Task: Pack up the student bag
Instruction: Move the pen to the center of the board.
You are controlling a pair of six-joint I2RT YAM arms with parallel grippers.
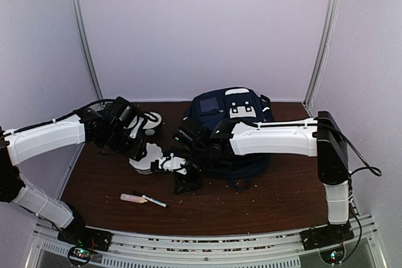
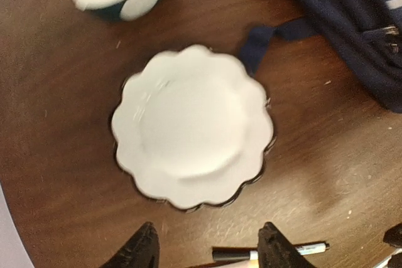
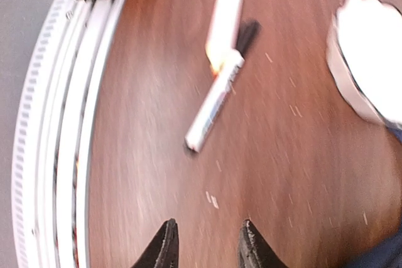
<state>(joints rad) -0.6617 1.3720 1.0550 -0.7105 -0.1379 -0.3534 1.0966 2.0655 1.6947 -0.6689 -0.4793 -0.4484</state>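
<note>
**Right arm lining up on the marker, bag waiting at the back**

The student bag [image 1: 235, 108] is sitting at the back of the table [image 1: 264, 199], right of centre, and I cannot tell from here whether its top is unzipped. The right gripper [image 3: 207, 246] is hanging low over the bare wood near the front edge, jaws parted a little and holding nothing. The marker [image 3: 213, 105] is lying just ahead of it, its capped end touching a pale stick [image 3: 223, 20]. The left gripper [image 2: 207, 252] is hovering wide open and empty above the white scalloped plate [image 2: 191, 123]. To my eye the marker is the target. The jaws are needing to turn across the barrel and close at its middle, away from the stick, so only the marker is coming up
</note>
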